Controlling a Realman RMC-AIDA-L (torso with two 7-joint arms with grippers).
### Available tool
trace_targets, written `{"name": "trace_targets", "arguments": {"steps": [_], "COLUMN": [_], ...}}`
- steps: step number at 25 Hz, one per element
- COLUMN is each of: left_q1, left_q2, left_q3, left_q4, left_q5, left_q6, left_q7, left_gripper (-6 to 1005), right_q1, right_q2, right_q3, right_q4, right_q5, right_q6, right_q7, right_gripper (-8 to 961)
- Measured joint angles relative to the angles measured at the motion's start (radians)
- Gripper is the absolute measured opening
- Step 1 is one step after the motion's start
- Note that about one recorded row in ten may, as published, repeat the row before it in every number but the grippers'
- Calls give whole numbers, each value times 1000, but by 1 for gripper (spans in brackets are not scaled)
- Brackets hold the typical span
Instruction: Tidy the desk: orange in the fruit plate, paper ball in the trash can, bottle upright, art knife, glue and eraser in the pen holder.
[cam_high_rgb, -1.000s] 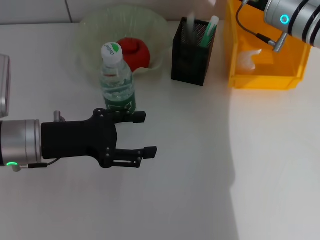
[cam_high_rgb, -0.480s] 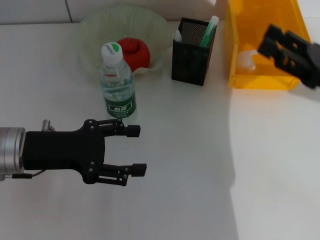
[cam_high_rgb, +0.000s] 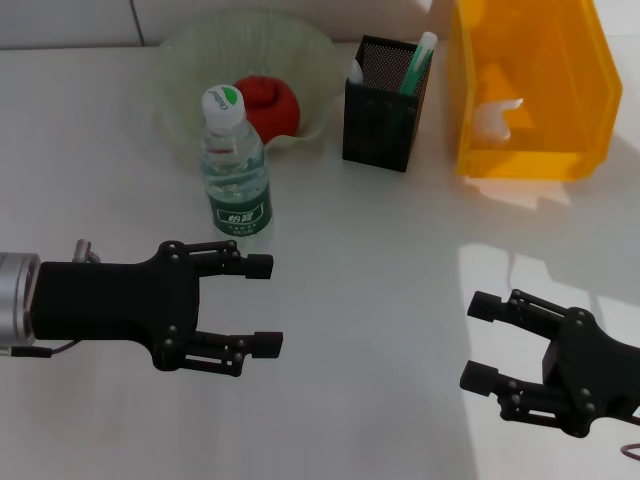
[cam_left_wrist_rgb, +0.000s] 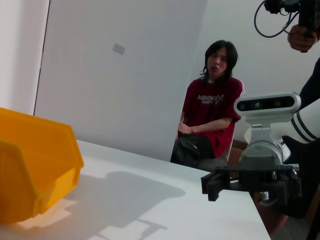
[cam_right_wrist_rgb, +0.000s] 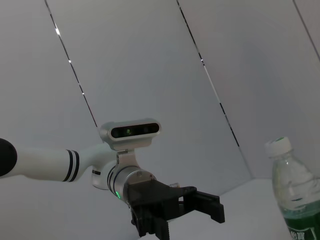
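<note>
Two grippers, fingers spread, empty: left gripper (cam_high_rgb: 265, 305) low over tabletop (cam_high_rgb: 380, 250) near upright bottle (cam_high_rgb: 235, 165); right gripper (cam_high_rgb: 482, 343) at near right, partly cut off. Orange (cam_high_rgb: 270, 104) in fruit plate (cam_high_rgb: 190, 50), half hidden by bottle. Paper ball (cam_high_rgb: 497, 115) inside trash can (cam_high_rgb: 525, 90). Pen holder (cam_high_rgb: 383, 105) contents indistinct.

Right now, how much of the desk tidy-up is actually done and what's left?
It looks nearly all done. The orange sits in the fruit plate, the paper ball lies in the trash can, the bottle stands upright, and items stick out of the pen holder. Nothing is in hand: left gripper and right gripper hover open over the table.
</note>
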Motion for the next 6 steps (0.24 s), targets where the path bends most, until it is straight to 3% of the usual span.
{"name": "trace_targets", "arguments": {"steps": [6], "left_q1": [-3], "left_q2": [7], "left_q3": [-2], "left_q4": [20], "left_q5": [0], "left_q6": [34], "left_q7": [-42], "left_gripper": [859], "right_q1": [57], "right_q2": [1], "right_q3": [-3], "right_q4": [46], "right_q5": [-3], "right_q6": [-3], "right_q7": [-19], "right_gripper": [817]}}
